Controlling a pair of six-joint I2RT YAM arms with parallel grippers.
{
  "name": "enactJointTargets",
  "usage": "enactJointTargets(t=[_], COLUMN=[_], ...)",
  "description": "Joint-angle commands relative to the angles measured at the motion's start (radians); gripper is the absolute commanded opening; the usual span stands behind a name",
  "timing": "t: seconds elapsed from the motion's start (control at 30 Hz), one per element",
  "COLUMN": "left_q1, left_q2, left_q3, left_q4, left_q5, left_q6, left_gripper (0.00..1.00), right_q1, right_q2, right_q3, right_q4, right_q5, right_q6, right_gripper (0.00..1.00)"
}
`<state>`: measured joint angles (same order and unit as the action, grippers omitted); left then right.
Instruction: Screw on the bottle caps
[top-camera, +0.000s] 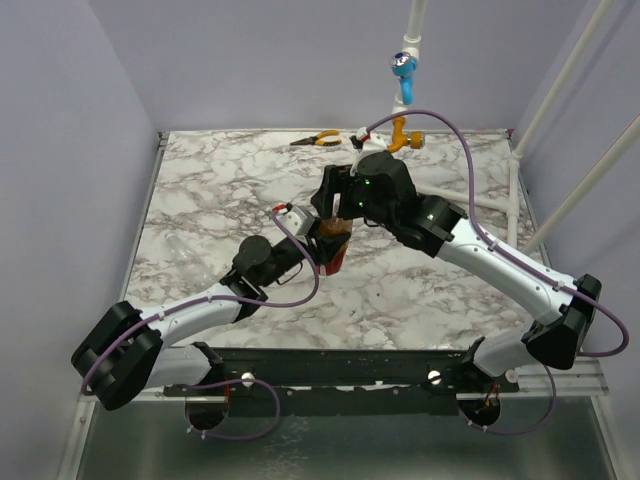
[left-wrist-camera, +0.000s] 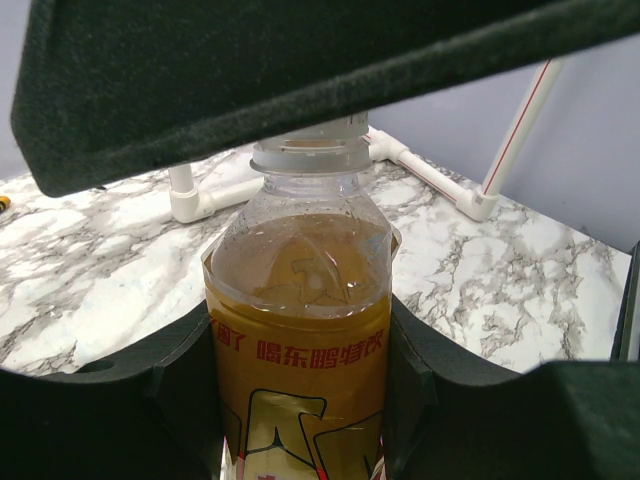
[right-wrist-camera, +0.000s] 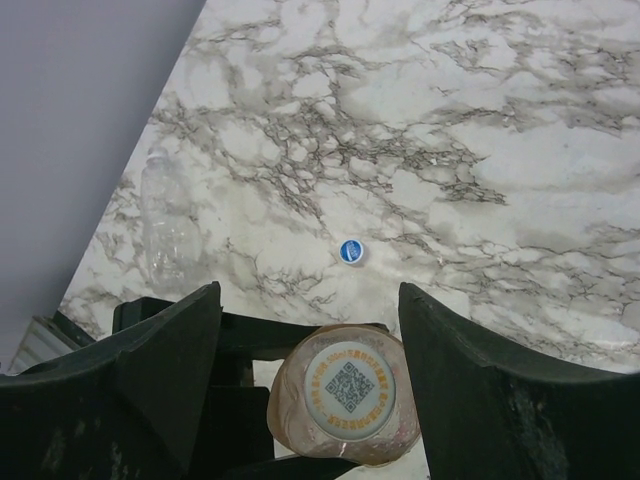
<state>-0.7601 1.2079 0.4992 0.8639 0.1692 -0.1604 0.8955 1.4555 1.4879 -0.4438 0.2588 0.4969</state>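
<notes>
Left wrist view, nearest: left gripper (left-wrist-camera: 300, 410), clenched on the body of the amber bottle (left-wrist-camera: 300, 300), a small clear plastic bottle with a gold label and red lettering, standing upright. Contents: amber-brown liquid, filled to the shoulder.

On its neck: pale round screw cap (right-wrist-camera: 350, 388) with a printed square code on top. It sits on the neck; how far it is threaded cannot be told.

Directly above: right gripper (right-wrist-camera: 308, 300), pointing mostly sideways and slanting down, across the amber bottle's upright axis. Its jaws are apart, one finger on each side of the cap with a gap on both sides, grasping nothing. The right arm is the nearer one; the likely next move is to close on the cap and twist.

Beyond: tiny bright blue cap (right-wrist-camera: 350, 251), loose on the marble-patterned tabletop (right-wrist-camera: 500, 150), well apart from the bottle.

Far edge: orange-handled pliers (top-camera: 318, 140); light-blue valve handle (top-camera: 403, 68).
</notes>
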Motion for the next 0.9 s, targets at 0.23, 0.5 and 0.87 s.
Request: enactJointTargets(t=[0.23,0.5,0.87], left_q1=[0.009,0.022,0.03], left_q2=[0.017,0.039,0.033], left_q3=[0.009,0.023,0.029], left_q4=[0.015,0.018,0.017], left_q5=[0.005,0.004,0.03], left_q6=[-0.006,-0.011,-0.007], left_gripper=[0.23,0.23,0.23], right_q1=[0.0,0.003,0.007], right_q2=[-0.041,-0.064,-0.094], right_q3=[-0.002,-0.011,-0.035], right_q4=[-0.009,-0.027,-0.074], right_q5=[-0.015,-0.024,0.103], right_q6=[0.021,0.027,0.053], right_gripper=[0.74,0.74,0.75])
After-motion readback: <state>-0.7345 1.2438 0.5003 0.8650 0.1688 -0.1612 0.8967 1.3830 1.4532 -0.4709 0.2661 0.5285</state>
